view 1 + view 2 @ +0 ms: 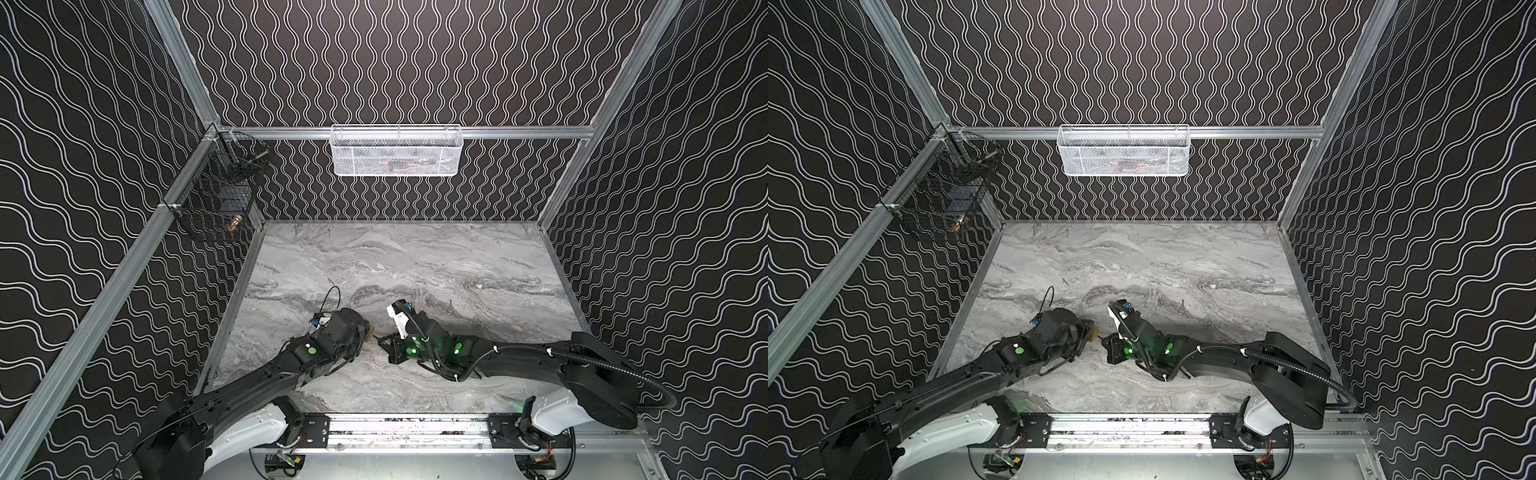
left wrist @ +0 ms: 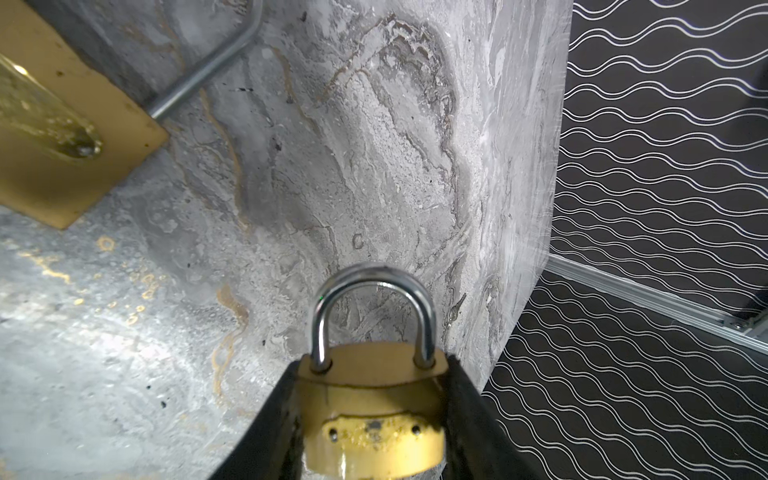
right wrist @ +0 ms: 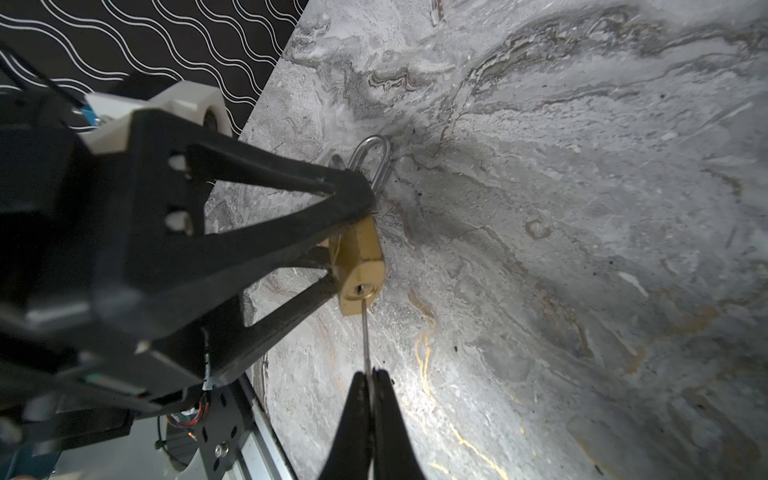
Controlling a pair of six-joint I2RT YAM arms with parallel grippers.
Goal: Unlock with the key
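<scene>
1. Your left gripper (image 2: 372, 376) is clamped on the brass padlock (image 2: 374, 399). One black finger presses on each side of its body, and the jaws stand partway apart around it.
2. Look at the left wrist view: the steel shackle (image 2: 374, 286) arches out past the fingertips, and both of its legs sit down in the body. It's latched.
3. Your right gripper (image 3: 371, 379) is pinched tight on the key (image 3: 365, 332), and only the thin blade shows beyond its tips.
4. In the right wrist view that blade runs straight from the tips to the keyway (image 3: 362, 289) in the padlock's end face. The tip meets the hole, but you can't tell how deep it sits.
5. In both top views the two grippers come nose to nose over the near middle of the marble tabletop (image 1: 415, 266). The padlock shows as a sliver of brass between them (image 1: 1093, 330).
6. Behind them, a white mesh basket (image 1: 397, 151) hangs on the back rail and a black wire basket (image 1: 220, 199) hangs on the left rail. Both are well apart from the arms.
</scene>
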